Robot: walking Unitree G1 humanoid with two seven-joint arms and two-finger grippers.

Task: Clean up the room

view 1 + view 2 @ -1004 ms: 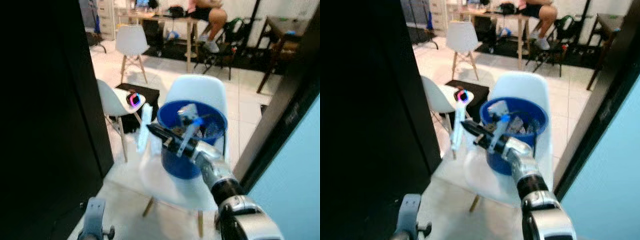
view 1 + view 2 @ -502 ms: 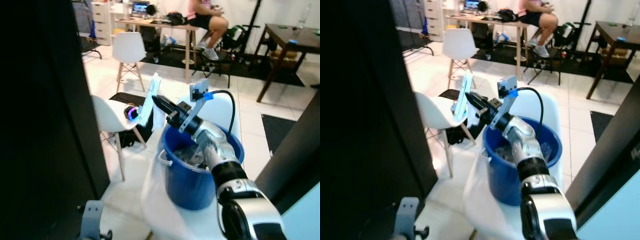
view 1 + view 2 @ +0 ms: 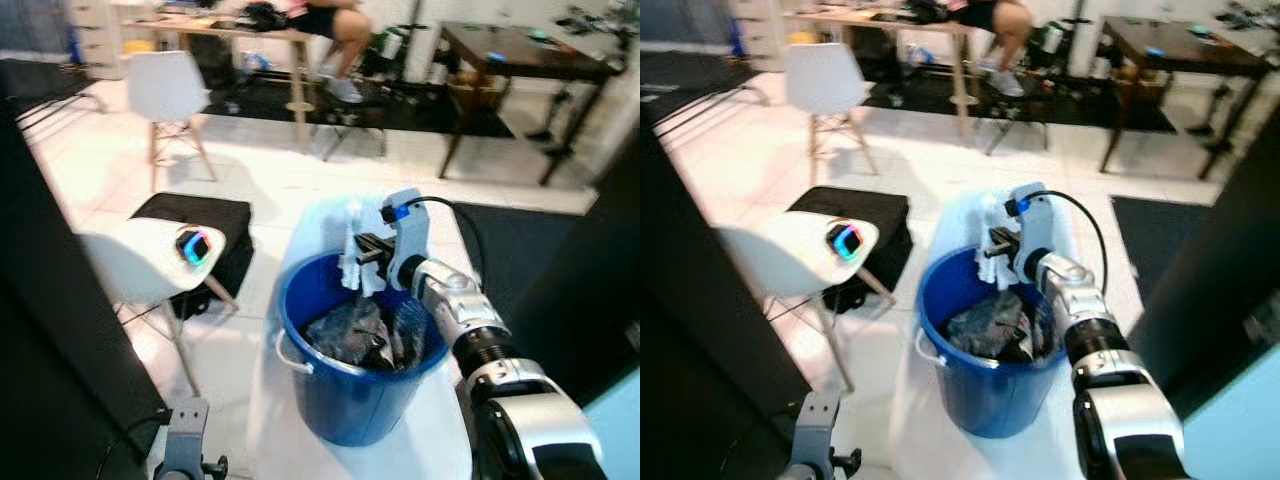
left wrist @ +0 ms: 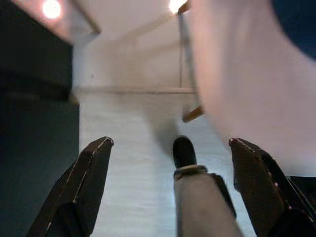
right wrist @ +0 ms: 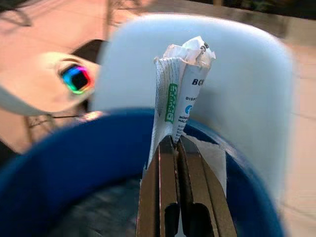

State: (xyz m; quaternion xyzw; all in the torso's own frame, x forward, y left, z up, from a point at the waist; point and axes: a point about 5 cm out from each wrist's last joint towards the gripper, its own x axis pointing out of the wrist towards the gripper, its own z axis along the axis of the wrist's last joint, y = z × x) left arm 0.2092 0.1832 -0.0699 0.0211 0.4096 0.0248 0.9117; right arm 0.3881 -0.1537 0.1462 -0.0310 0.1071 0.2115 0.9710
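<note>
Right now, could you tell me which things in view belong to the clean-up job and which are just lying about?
Part of the job:
- right gripper, shut on the crumpled white wrapper
- blue bucket on a white chair, with dark rubbish inside

Just lying about:
- second white chair with a glowing gadget
- black bag
- left gripper, idle and open

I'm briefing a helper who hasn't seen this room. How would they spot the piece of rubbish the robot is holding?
Find the round blue plastic bucket standing on the white chair. Above its far rim, the right gripper has its jaws shut on a crumpled white paper wrapper. Unlike the dark rubbish inside the bucket, it stands upright and bears green and blue print.
</note>
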